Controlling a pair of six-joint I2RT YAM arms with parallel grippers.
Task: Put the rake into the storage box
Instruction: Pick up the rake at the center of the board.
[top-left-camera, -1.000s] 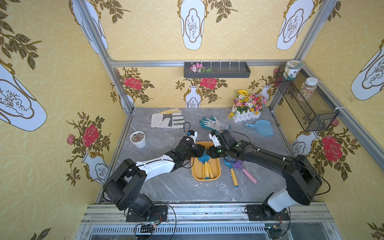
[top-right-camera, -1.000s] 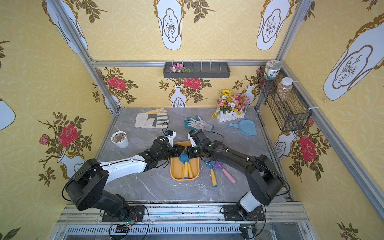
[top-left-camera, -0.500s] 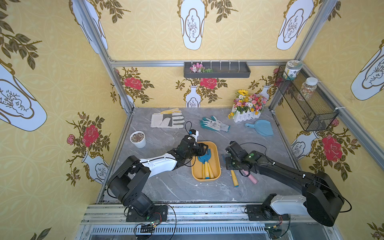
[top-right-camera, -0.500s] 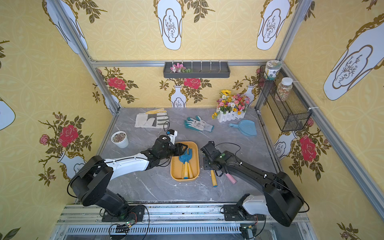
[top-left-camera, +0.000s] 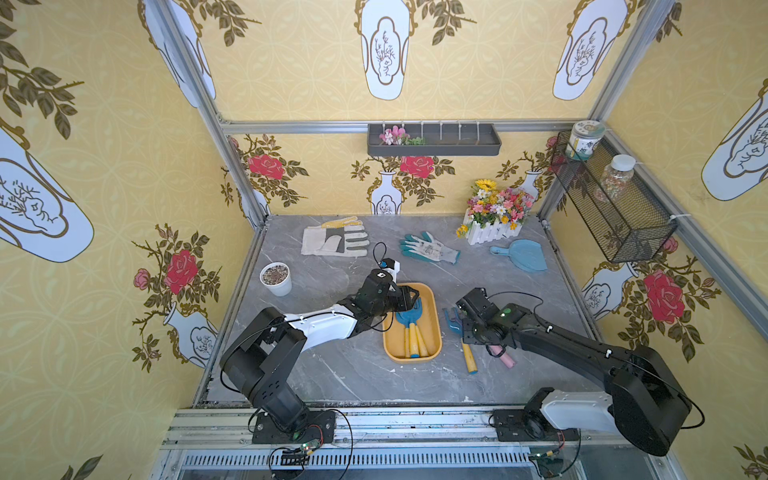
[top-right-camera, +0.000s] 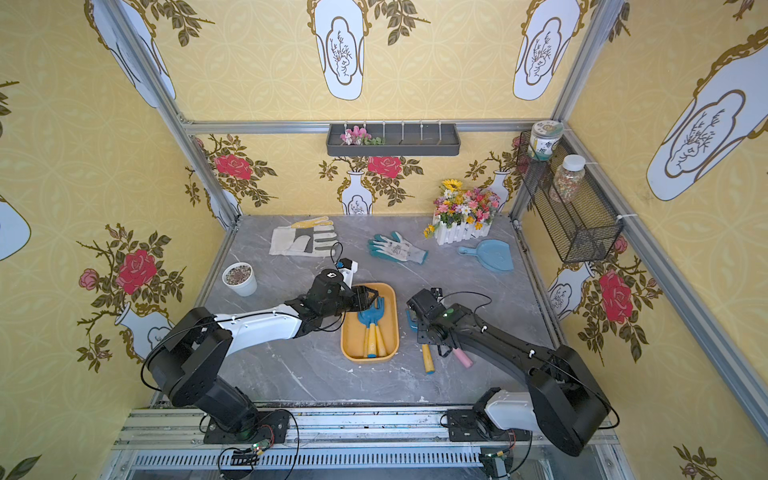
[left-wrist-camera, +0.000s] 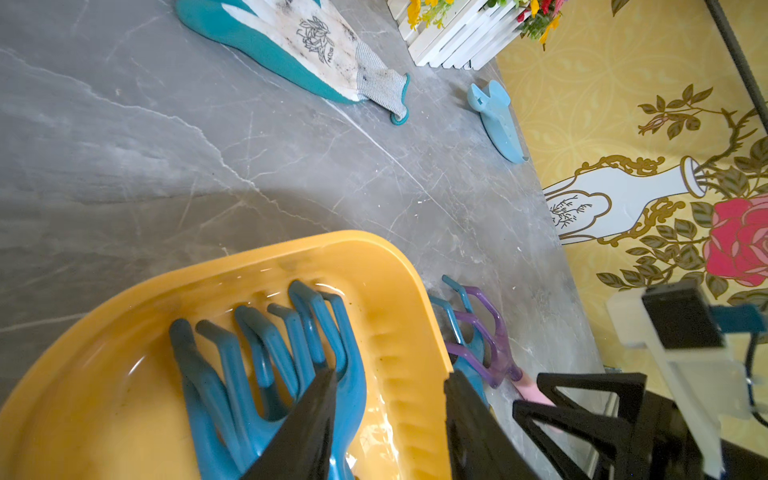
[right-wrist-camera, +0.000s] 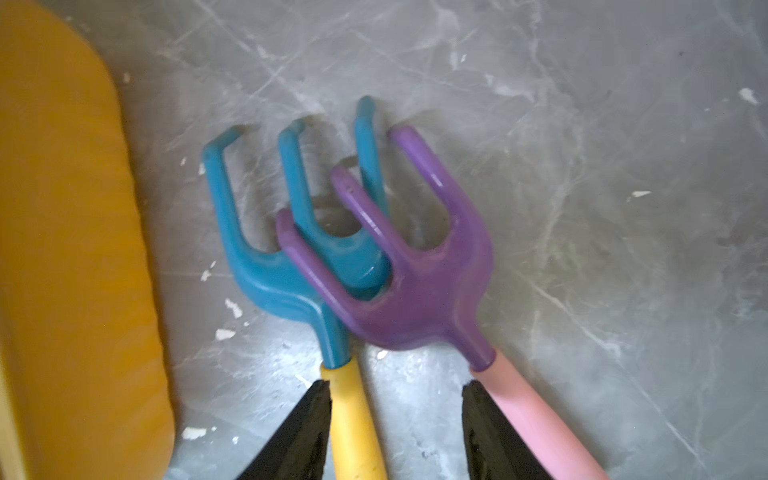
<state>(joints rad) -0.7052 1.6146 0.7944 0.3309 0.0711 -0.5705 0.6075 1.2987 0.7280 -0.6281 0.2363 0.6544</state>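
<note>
Left claw (left-wrist-camera: 390, 374) hangs over boxed rakes (left-wrist-camera: 309, 328).

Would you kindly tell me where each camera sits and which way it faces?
Top views: high above the robot's base rail, looking down on the table; left arm and right arm show whole.
Left wrist: on the left arm, looking past the open left gripper into the storage box holding blue rakes.
Right wrist: on the right arm, looking down past the open right gripper at a loose blue rake and purple rake on the table.
Shared: both wrist views catch the storage box and the purple rake.
</note>
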